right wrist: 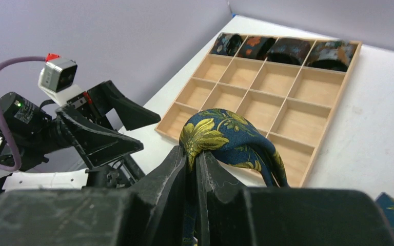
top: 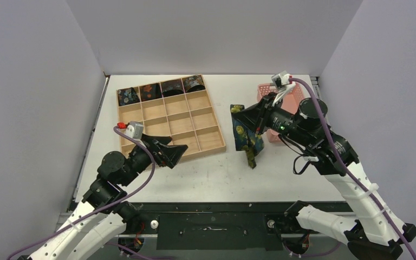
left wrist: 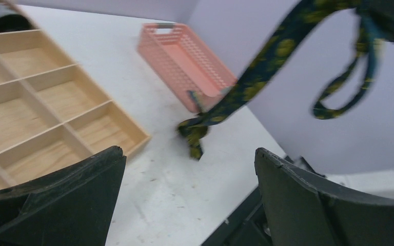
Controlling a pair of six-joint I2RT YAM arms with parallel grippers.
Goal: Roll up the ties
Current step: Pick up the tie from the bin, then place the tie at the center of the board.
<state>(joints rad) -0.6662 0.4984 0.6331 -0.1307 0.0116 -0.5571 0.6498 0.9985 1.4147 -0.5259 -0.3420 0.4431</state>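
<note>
Navy tie (top: 242,134), yellow-green floral, hangs pinched in the clenched right gripper (right wrist: 196,156). Long axis runs roughly vertical, tail seemingly bunched on the table (top: 281,179). Left gripper (top: 180,154) is spread wide, empty.

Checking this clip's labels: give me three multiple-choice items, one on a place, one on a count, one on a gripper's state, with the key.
1. Where in the wooden tray do the rolled ties sit? A far row; B near row; C left column.
2. How many compartments hold a rolled tie? A two; B four; C six.
3. The right gripper is: A open and empty; B shut on the yellow-print tie; C shut on nothing.
Key: 1 A, they line the tray's far edge; 2 B, four filled cells show; 3 B, fabric is pinched between its closed fingers.
</note>
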